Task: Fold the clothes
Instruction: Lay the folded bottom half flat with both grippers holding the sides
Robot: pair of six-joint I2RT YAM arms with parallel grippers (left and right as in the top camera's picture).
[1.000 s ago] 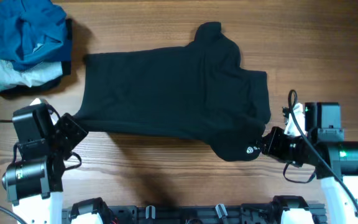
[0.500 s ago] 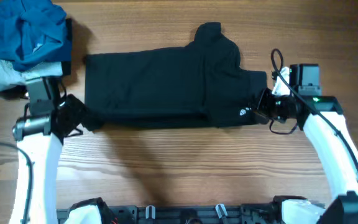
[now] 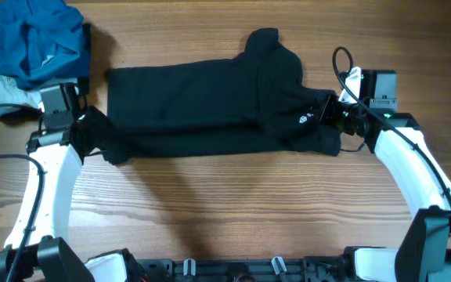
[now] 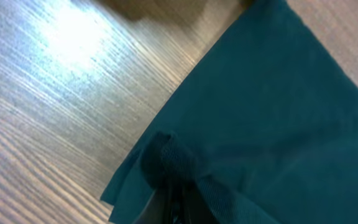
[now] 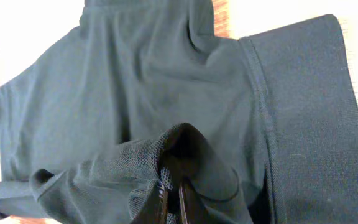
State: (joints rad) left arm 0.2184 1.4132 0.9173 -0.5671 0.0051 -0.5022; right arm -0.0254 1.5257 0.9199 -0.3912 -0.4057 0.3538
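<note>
A black polo shirt (image 3: 202,102) lies across the middle of the wooden table, collar toward the right, its near long edge doubled over toward the far side. My left gripper (image 3: 91,135) is shut on the shirt's near left corner (image 4: 179,162). My right gripper (image 3: 323,119) is shut on the near right edge by a small white logo, and the pinched fabric bunches over its fingers (image 5: 176,180). Both hold the cloth low over the shirt's front strip.
A pile of blue and pale clothes (image 3: 30,47) sits at the back left corner, just behind my left arm. Bare wood (image 3: 225,211) lies in front of the shirt. The arm bases stand along the near edge.
Both grippers have carried the shirt's near edge away from me, folding it over the body. The shirt has gone from wide to a narrower band.
</note>
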